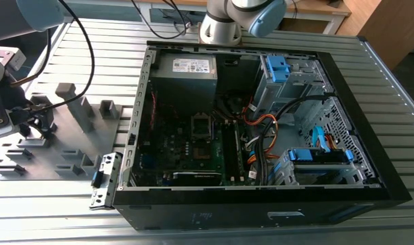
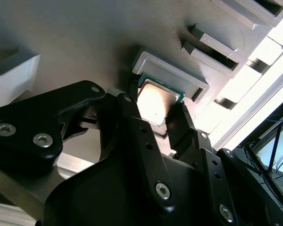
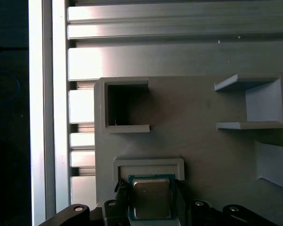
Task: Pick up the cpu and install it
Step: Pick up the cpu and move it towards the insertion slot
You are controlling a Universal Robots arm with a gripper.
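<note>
Cpu: the cpu (image 3: 151, 200) lies flat, silver top up, inside a raised frame (image 3: 148, 164) on the grey fixture plate (image 3: 198, 117).
Gripper: the gripper (image 2: 155, 110) straddles the chip. Its black fingers (image 2: 134, 117) are closed to the chip's width and touch two opposite edges.
Surface: slatted aluminium table (image 1: 50, 214), with the plate on the exterior view's left.
Surroundings: an open computer case (image 1: 261, 127) stands just beside the plate.

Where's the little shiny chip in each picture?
Exterior view: too small to pick out.
First wrist view: the chip sits against the raised frame.
Second wrist view: the chip sits against the raised frame.
Shared landmark: the grey holder plate, at the exterior view's left of the computer case.
</note>
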